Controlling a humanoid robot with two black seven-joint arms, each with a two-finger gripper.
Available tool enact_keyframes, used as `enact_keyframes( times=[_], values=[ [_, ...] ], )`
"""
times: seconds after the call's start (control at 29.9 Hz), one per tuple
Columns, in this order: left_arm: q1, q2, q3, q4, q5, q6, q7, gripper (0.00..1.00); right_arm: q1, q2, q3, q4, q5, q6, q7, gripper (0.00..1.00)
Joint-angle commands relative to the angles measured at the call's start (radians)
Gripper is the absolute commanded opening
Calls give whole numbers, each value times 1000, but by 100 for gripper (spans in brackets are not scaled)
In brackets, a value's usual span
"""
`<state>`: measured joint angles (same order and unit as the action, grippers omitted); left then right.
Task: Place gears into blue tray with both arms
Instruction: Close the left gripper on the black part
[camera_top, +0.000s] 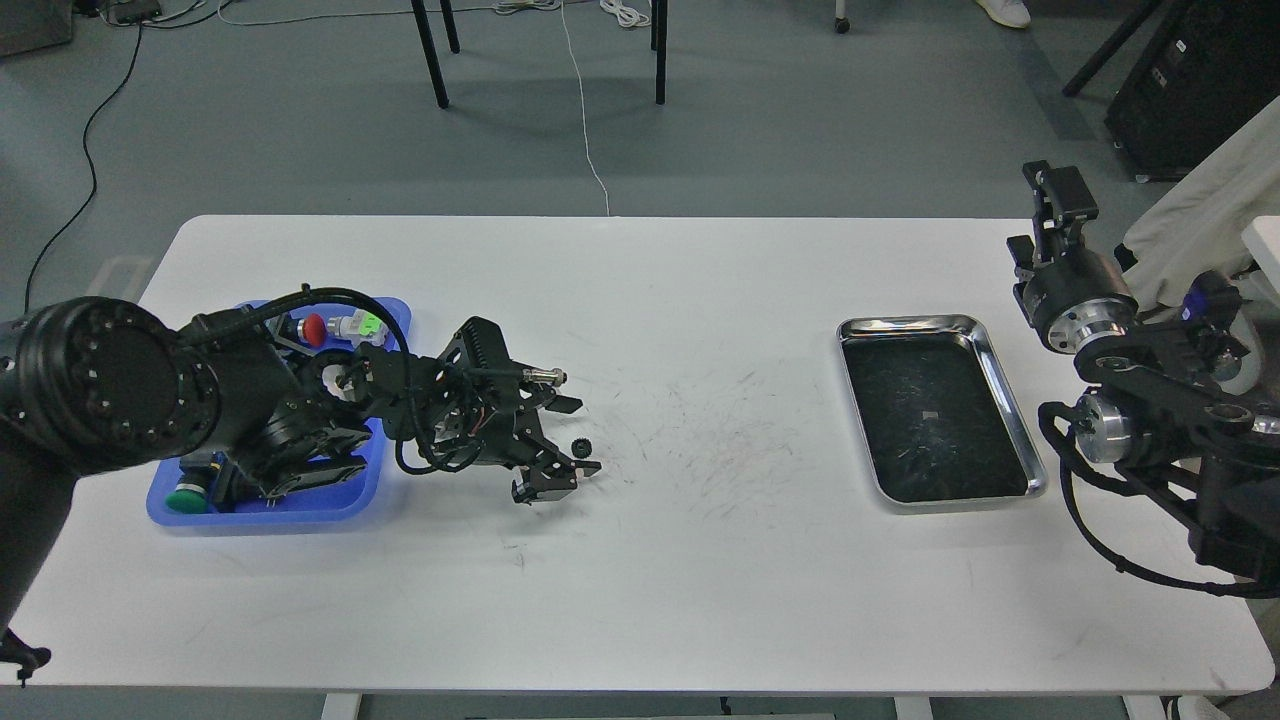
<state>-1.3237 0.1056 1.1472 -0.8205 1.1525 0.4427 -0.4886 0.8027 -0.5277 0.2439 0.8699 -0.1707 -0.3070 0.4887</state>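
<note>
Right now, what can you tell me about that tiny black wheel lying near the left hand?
The gear is a very small black round wheel with teeth around its edge, dull like plastic or dark metal. It lies on the white table, right of the blue tray and outside it. The left hand sits just beside and below it; whether its fingers touch the wheel cannot be told. Its centre hole is too small to make out.
</note>
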Motion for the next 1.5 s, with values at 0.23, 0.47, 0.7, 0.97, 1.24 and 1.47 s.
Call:
enact_keyframes(
  times=[0.23,0.47,0.7,0.97,1.24,1.47],
  values=[
    [15,-1,2,6,-2,-7,0,64,0,0,-6,0,-1,0,0,95],
    [37,-3,2,52,-2,-10,0,56,0,0,-8,0,-1,0,0,95],
    [44,-3,3,54,-2,-12,0,50,-10,0,-9,0,-3,0,0,95],
    [43,-1,3,41,-2,-12,0,45,-13,0,-8,-5,-4,0,0,95],
    [37,2,-1,34,-5,-9,0,38,-16,9,-9,-23,-6,2,0,95],
    [31,3,0,27,-8,-4,0,32,-19,11,-9,-25,-7,3,0,95]
  ],
)
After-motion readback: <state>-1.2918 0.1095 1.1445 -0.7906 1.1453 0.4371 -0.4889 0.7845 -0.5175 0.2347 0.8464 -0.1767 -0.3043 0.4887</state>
